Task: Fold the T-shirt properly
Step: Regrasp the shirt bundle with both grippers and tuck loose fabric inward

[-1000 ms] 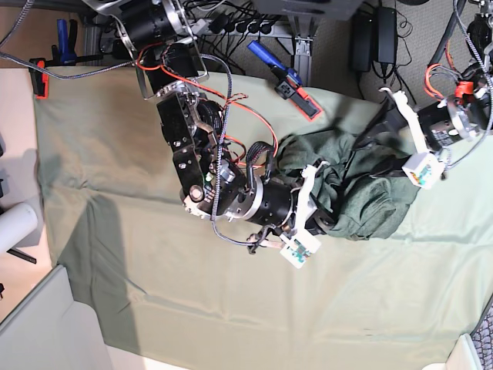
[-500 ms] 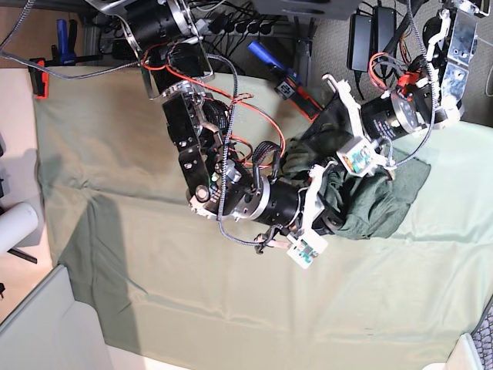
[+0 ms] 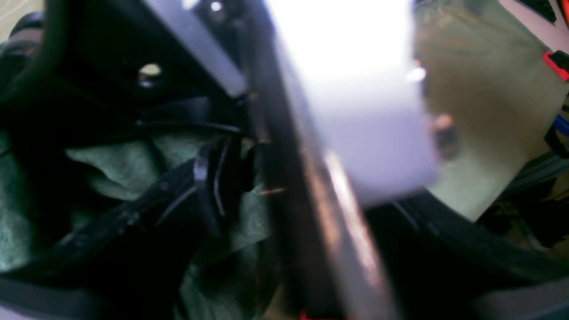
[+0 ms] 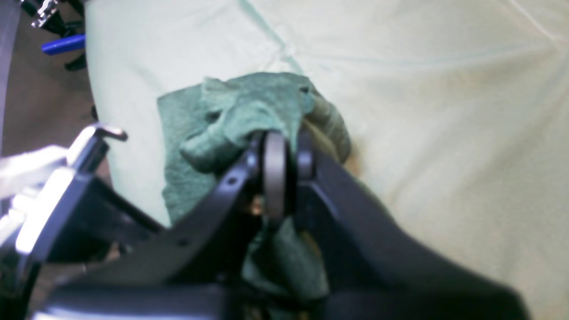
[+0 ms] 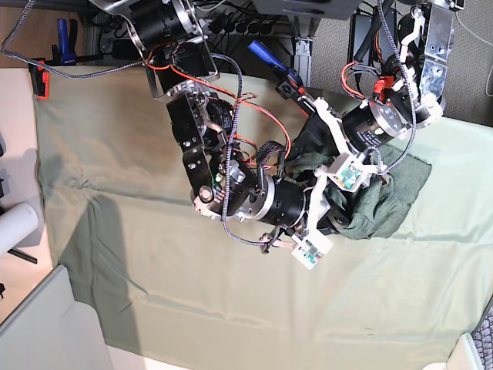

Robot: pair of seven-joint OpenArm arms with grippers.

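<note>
The T-shirt (image 5: 389,199) lies bunched in a dark grey-green heap right of the table's middle. My right gripper (image 5: 337,219) reaches in from the left and is shut on a fold of the T-shirt (image 4: 231,111). Its fingertips (image 4: 274,153) are pressed together on the cloth. My left gripper (image 5: 306,150) comes down from the upper right and hangs over the heap's upper left edge, close to the right arm's wrist. Its jaws are spread. The left wrist view is blurred: a black finger (image 3: 202,178) crosses crumpled T-shirt (image 3: 111,162), and the right arm fills the middle.
A pale green table cloth (image 5: 154,293) covers the table. A blue-handled clamp (image 5: 279,71) sits at the far edge and a red clamp (image 5: 40,81) at the left corner. A white roll (image 5: 15,227) lies off the left edge. Cables and power strips lie behind.
The left arm has swung from the table's right side leftward over the shirt, up close to the right gripper. The shirt's right part now lies spread out. The right arm has barely shifted.
</note>
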